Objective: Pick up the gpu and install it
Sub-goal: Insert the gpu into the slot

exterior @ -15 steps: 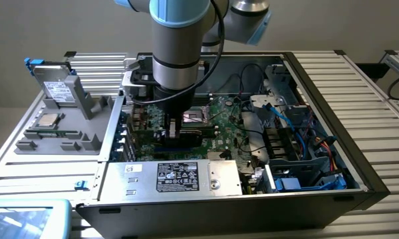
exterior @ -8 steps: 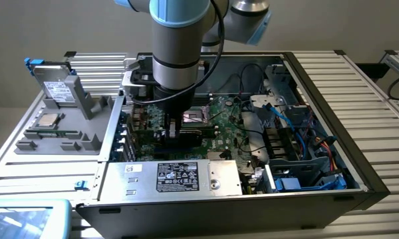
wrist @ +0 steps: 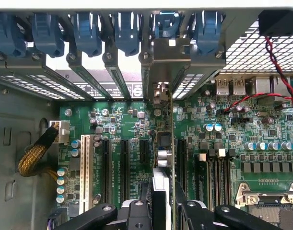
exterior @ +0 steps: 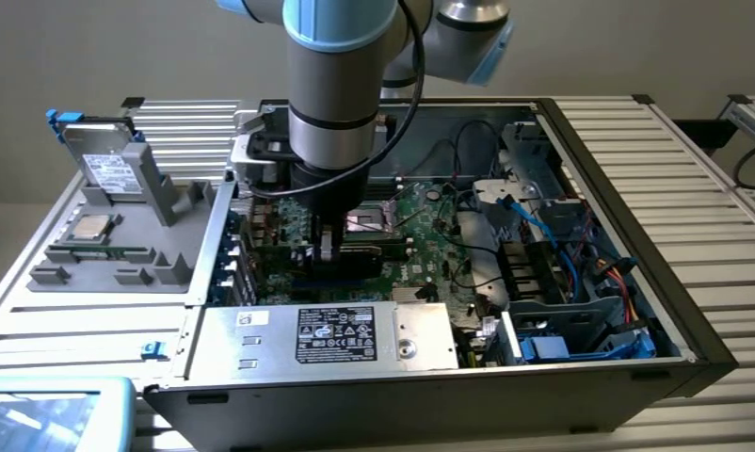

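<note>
Above motherboard (wrist: pixel 118 120) | arm (exterior: pixel 340 94) vertical | claw (wrist: pixel 161 213) clamps gpu (wrist: pixel 164 143) edge-down

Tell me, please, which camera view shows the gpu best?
The wrist view: the gpu stands edge-on, gripped in the claw, among the slots of the motherboard. In the exterior view the arm hangs over that spot and covers part of the card.

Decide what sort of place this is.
Probably a robotics lab or assembly bench: a robot arm reaches into an open computer case on a slatted metal table, beside a grey parts fixture.
</note>
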Controlling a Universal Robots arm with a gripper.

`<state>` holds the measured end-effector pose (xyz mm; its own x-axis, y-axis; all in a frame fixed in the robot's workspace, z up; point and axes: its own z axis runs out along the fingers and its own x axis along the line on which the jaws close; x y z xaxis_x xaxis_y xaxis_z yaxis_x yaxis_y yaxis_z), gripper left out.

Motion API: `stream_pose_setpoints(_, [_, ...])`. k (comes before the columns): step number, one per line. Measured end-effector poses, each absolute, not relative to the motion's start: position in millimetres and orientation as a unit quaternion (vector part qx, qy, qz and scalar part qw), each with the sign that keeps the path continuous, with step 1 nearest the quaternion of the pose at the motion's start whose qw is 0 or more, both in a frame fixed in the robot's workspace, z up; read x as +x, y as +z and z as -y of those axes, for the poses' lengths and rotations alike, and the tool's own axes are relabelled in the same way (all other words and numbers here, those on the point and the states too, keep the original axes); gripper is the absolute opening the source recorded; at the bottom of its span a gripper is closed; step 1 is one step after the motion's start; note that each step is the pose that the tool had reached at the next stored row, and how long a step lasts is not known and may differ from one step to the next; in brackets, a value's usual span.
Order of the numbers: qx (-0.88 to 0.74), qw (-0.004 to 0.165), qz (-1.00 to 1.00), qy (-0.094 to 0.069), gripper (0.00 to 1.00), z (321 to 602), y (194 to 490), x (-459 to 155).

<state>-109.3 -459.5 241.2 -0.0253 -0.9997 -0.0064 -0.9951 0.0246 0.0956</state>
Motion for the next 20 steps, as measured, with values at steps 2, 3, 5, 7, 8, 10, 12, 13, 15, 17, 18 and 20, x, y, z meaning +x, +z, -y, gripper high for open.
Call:
stream_pose_setpoints(2, [0.697, 0.031, 0.715, -0.037, 0.29, 459.5, 240.6, -109.3])
stream_pose_setpoints(3, [0.697, 0.031, 0.715, -0.037, 0.29, 459.5, 240.1, -109.3])
stream_pose_setpoints(5, [0.697, 0.031, 0.715, -0.037, 0.29, 459.5, 239.6, -109.3])
stream_pose_setpoints(7, [0.697, 0.031, 0.715, -0.036, 0.29, 459.5, 239.6, -109.3])
stream_pose_setpoints(8, [0.697, 0.031, 0.715, -0.036, 0.29, 459.5, 239.5, -109.3])
stream_pose_setpoints(10, [0.697, 0.031, 0.715, -0.037, 0.29, 459.5, 239.2, -109.3])
stream_pose_setpoints(12, [0.697, 0.031, 0.715, -0.037, 0.29, 459.5, 238.9, -109.3])
stream_pose_setpoints(13, [0.697, 0.031, 0.715, -0.037, 0.29, 459.5, 238.7, -109.3])
stream_pose_setpoints(15, [0.697, 0.031, 0.715, -0.036, 0.29, 459.5, 238.5, -109.3])
stream_pose_setpoints(17, [0.697, 0.031, 0.715, -0.036, 0.29, 459.5, 238.2, -109.3])
stream_pose_setpoints(18, [0.697, 0.031, 0.715, -0.036, 0.29, 459.5, 238.1, -109.3])
stream_pose_setpoints(20, [0.697, 0.031, 0.715, -0.036, 0.29, 459.5, 237.9, -109.3])
